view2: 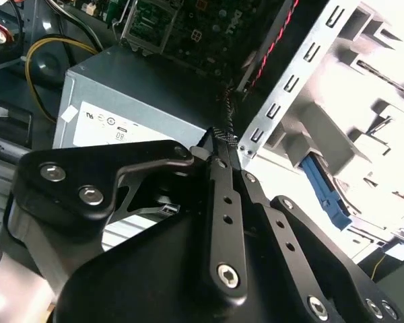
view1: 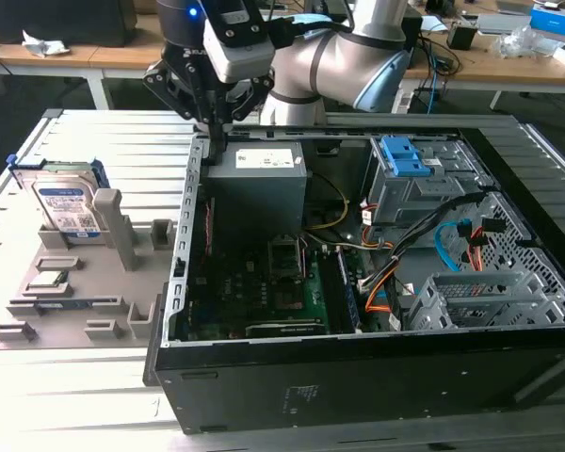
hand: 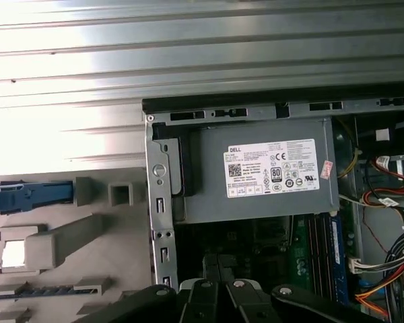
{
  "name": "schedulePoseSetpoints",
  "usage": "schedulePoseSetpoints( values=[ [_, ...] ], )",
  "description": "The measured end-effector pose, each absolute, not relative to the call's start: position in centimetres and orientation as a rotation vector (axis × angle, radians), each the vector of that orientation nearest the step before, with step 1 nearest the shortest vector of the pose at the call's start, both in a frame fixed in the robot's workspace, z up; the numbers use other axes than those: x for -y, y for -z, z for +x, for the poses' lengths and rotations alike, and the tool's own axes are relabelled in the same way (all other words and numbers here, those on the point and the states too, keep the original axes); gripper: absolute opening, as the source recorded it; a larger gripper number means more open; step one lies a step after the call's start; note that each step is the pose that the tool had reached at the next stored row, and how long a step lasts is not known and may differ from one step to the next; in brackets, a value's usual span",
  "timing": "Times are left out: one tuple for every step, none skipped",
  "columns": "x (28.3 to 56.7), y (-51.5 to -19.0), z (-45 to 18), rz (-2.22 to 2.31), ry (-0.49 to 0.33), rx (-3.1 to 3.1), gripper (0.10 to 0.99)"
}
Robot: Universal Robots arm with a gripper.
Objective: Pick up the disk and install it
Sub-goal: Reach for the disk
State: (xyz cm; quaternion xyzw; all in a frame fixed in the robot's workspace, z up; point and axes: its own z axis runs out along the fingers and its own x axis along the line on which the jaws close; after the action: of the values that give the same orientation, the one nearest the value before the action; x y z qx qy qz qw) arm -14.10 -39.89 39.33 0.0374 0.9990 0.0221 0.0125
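From where the exterior view looks, the arm's gripper (view1: 213, 139) hangs point-down at the corner of the grey power supply (view1: 256, 184), just over the side wall of the open computer case (view1: 358, 377). Its fingers are drawn together on nothing. The disk (view1: 66, 202) is well off to the exterior view's left of the power supply, outside the case. It stands on edge in a slot of the grey fixture (view1: 75, 301) on the slatted counter (view1: 94, 132), label toward the camera, and its long blue-railed top edge runs roughly toward the power supply. In the second wrist view the fingers (view2: 222, 182) meet at their tips just beside the power supply's (view2: 121, 101) labelled side, with nothing pinched between them. In the first wrist view the power supply (hand: 256, 175) sits near the middle. The disk (hand: 27, 198) shows edge-on as a blue bar on the far side of the case wall from it, its length pointing at the power supply. By my reckoning the pick-up isn't begun: the disk lies sideways from the fingers, past the case wall, untouched in its slot.
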Motion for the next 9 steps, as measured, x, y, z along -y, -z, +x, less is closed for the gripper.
schedulePoseSetpoints(
  values=[
    [39.9, -39.3, -14.2, 0.117, -0.069, -3.114, 0.106],
    [39.9, -39.3, -14.3, 0.117, -0.069, -3.114, 0.106],
    [39.9, -39.3, -14.6, 0.117, -0.069, -3.114, 0.106],
    [39.9, -39.3, -14.8, 0.117, -0.069, -3.114, 0.106],
    [39.9, -39.3, -15.1, 0.117, -0.069, -3.114, 0.106],
    [39.9, -39.3, -15.2, 0.117, -0.069, -3.114, 0.106],
    [39.9, -39.3, -15.3, 0.117, -0.069, -3.114, 0.106],
    [39.9, -39.3, -15.6, 0.117, -0.069, -3.114, 0.106],
    [39.9, -39.3, -15.9, 0.117, -0.069, -3.114, 0.106]
  ],
)
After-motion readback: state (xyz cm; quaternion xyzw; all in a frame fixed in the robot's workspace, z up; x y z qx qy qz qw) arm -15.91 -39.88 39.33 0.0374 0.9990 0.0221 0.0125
